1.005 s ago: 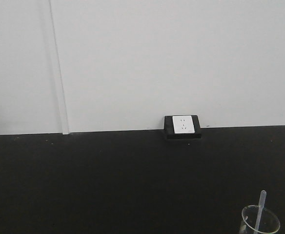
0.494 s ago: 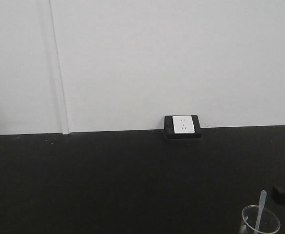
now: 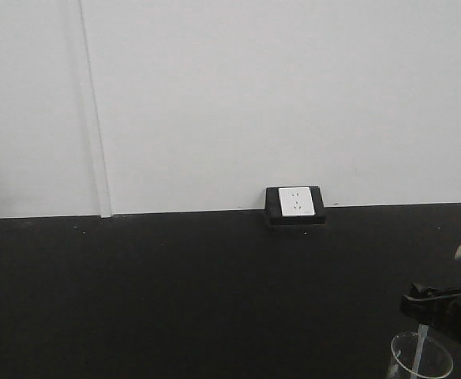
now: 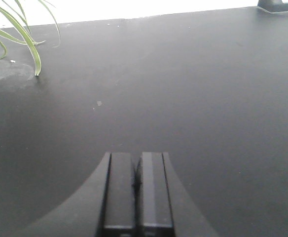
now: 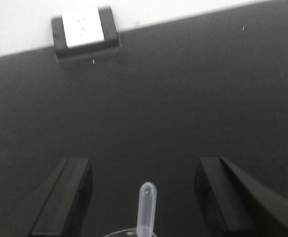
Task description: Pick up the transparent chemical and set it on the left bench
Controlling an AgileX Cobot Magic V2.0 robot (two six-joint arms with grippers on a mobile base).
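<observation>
Our right pincer (image 5: 141,165) has slid in above the clear beaker (image 3: 421,359), jaws spread wide (dropper (image 5: 145,207) between them). Our left pincer (image 4: 136,168) sits closed.

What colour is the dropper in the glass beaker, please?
Colourless translucent plastic dropper; clearest in the right wrist view.

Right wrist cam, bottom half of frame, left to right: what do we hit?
One finger of the open right pincer → clear dropper → the other finger. The wall socket is left out, since it sits above the first finger.
</observation>
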